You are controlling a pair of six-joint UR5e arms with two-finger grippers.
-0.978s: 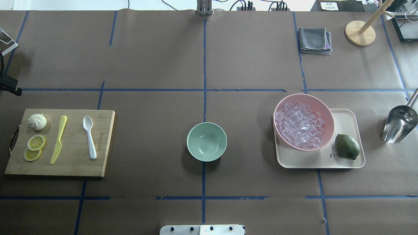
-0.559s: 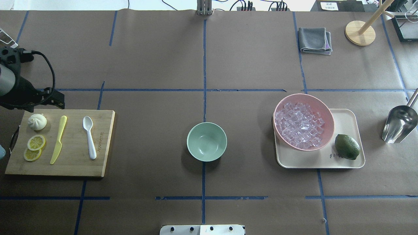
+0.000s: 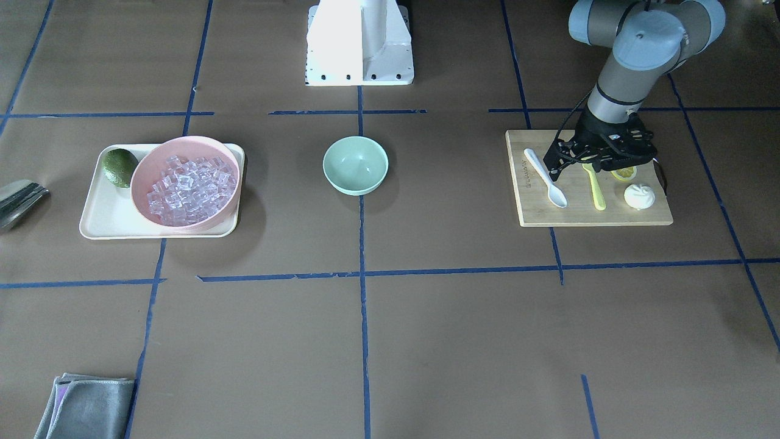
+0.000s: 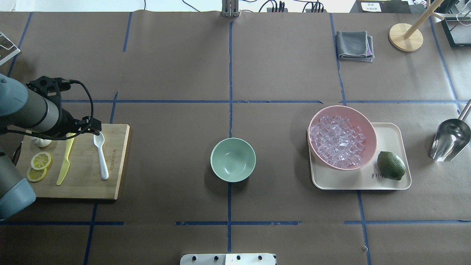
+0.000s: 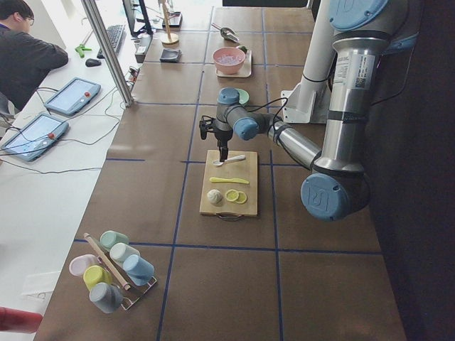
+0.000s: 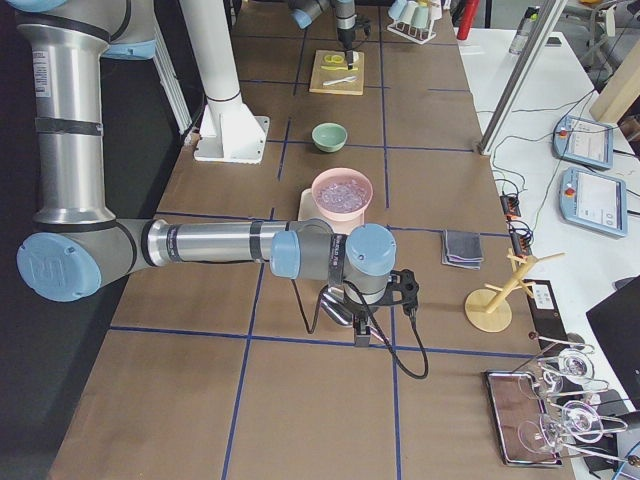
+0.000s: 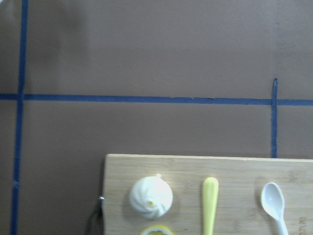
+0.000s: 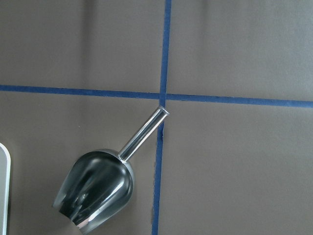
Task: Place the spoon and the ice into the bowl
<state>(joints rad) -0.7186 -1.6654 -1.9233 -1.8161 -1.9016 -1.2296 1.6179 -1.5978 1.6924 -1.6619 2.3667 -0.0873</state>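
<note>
The white spoon [image 4: 101,154] lies on the wooden cutting board [image 4: 117,165] at the left, scoop toward the far edge; it also shows in the left wrist view [image 7: 274,205]. The mint-green bowl [image 4: 233,159] stands empty at the table's middle. Many clear ice cubes [image 4: 336,141] fill the pink bowl [image 4: 362,118] on the right. My left gripper [image 3: 600,160] hangs above the board's far part, beside the spoon's scoop; I cannot tell whether it is open. My right gripper [image 6: 358,335] shows only in the exterior right view, above the metal scoop [image 6: 335,305]; I cannot tell its state.
On the board lie a yellow-green knife [image 4: 65,159], two lemon slices [image 4: 38,166] and a white bun [image 7: 150,198]. The pink bowl and a lime [image 4: 391,165] sit on a cream tray [image 4: 393,136]. A grey cloth [image 4: 355,45] and a wooden stand [image 4: 406,36] are at the far right.
My left arm has come in from the left edge and now reaches over the far part of the cutting board. The spoon, the bowls and the scoop have not moved.
</note>
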